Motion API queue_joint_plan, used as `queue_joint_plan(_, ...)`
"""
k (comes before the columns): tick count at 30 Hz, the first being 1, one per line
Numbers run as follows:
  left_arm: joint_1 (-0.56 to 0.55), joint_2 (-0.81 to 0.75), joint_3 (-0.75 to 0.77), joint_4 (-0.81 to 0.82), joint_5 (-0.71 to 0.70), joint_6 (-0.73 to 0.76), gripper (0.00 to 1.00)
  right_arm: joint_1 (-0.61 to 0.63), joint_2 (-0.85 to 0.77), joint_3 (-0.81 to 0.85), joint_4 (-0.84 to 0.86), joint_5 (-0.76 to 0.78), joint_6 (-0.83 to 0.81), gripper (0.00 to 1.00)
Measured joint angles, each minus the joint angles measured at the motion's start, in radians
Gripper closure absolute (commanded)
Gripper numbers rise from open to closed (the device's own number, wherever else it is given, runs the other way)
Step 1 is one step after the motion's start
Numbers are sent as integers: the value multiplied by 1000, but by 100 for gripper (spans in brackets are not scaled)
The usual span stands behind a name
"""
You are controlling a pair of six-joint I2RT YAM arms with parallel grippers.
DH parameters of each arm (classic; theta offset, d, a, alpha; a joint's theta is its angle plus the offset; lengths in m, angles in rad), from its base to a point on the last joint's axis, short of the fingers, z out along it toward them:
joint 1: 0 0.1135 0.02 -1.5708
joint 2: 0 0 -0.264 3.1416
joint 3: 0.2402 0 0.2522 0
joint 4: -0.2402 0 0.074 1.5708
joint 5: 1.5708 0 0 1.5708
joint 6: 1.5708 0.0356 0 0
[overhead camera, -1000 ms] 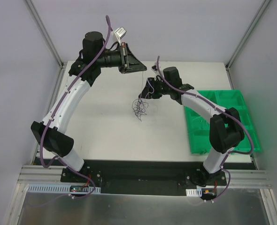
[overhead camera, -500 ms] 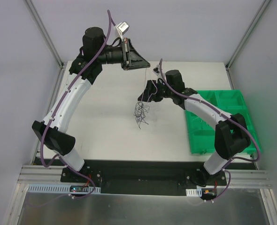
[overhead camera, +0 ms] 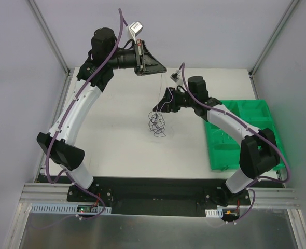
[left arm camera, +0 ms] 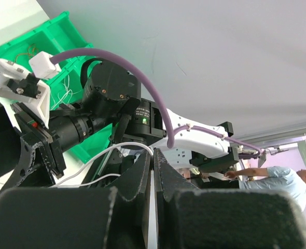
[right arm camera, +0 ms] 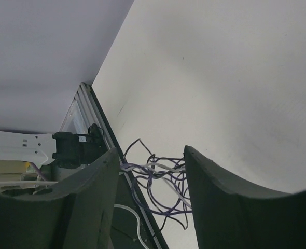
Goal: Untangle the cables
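Observation:
The cables form a small loopy knot (overhead camera: 157,123) of dark, purplish and whitish wires that hangs low over the white table (overhead camera: 111,129). Two thin strands run up from it to my left gripper (overhead camera: 165,69), which is raised high at the back. In the left wrist view that gripper (left arm camera: 154,155) is shut on a whitish strand (left arm camera: 91,155) that loops out from its tips. My right gripper (overhead camera: 161,108) is at the top of the knot. In the right wrist view it (right arm camera: 150,150) is open, with the knot (right arm camera: 161,181) between its fingers.
A green bin (overhead camera: 246,135) holding thin wires stands at the table's right edge; it also shows in the left wrist view (left arm camera: 49,36). Grey enclosure walls and metal posts surround the table. A black base rail runs along the near edge (overhead camera: 153,187).
My left gripper has risen a little and shifted right with the strands. My right gripper has risen slightly. The knot has drawn together and shifted slightly right.

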Motion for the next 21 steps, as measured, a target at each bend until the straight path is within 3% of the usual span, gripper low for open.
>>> queue_joint_plan(5, 0, 19, 34, 2, 0, -5, 100, 21, 3, -24, 11, -3, 7, 63)
queue_joint_plan(10, 0, 42, 95, -3, 0, -19, 100, 87, 23, -68, 16, 28, -10, 99)
queue_joint_plan(14, 0, 64, 213, -13, -8, -29, 100, 119, 89, -95, -6, 105, -12, 99)
queue_joint_plan(19, 0, 63, 390, -6, -60, -23, 100, 53, 164, -90, -113, 250, -37, 99)
queue_joint_plan(21, 0, 40, 417, 14, -84, -19, 100, 14, 177, -71, -163, 280, -40, 93)
